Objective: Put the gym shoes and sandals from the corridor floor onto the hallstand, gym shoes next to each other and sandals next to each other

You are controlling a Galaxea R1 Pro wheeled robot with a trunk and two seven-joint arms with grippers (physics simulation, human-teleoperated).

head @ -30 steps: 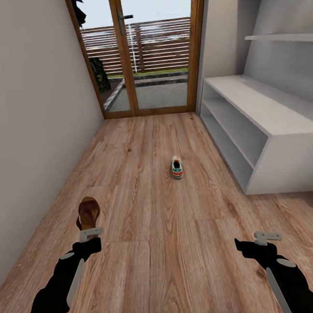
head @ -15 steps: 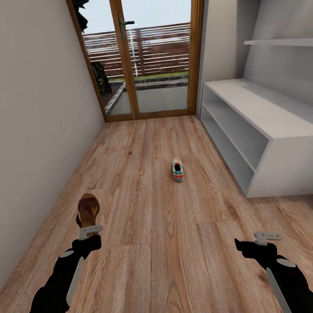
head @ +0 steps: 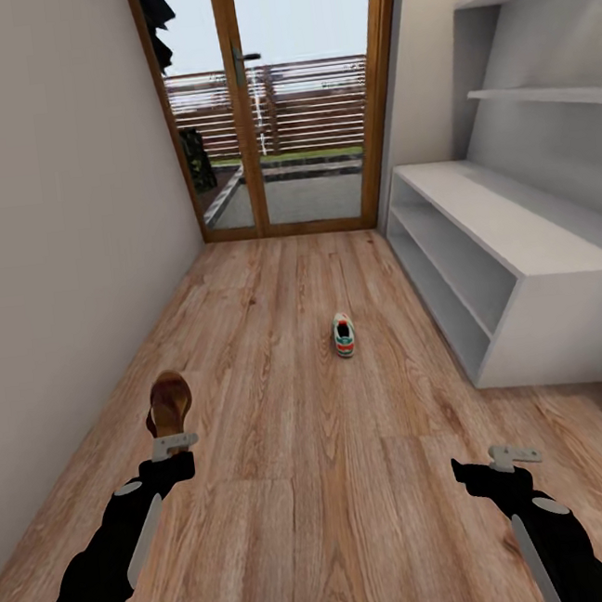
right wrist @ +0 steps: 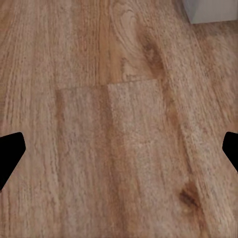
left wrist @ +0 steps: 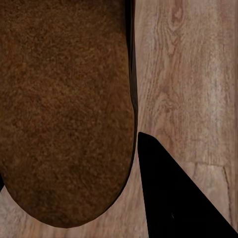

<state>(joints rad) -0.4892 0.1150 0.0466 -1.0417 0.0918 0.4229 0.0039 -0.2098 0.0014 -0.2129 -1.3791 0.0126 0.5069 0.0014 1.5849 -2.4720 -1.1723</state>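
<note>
Left tool (head: 174,443) carries a sandal (head: 169,402), seemingly clamped on it, ready for the hallstand (head: 507,221) at right. Right tool (head: 513,455) spread apart, empty, free for the gym shoe (head: 343,334) mid-floor ahead.

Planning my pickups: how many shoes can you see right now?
2. A sandal held at the left tool, and a gym shoe on the floor mid-corridor. Others may be out of view.
</note>
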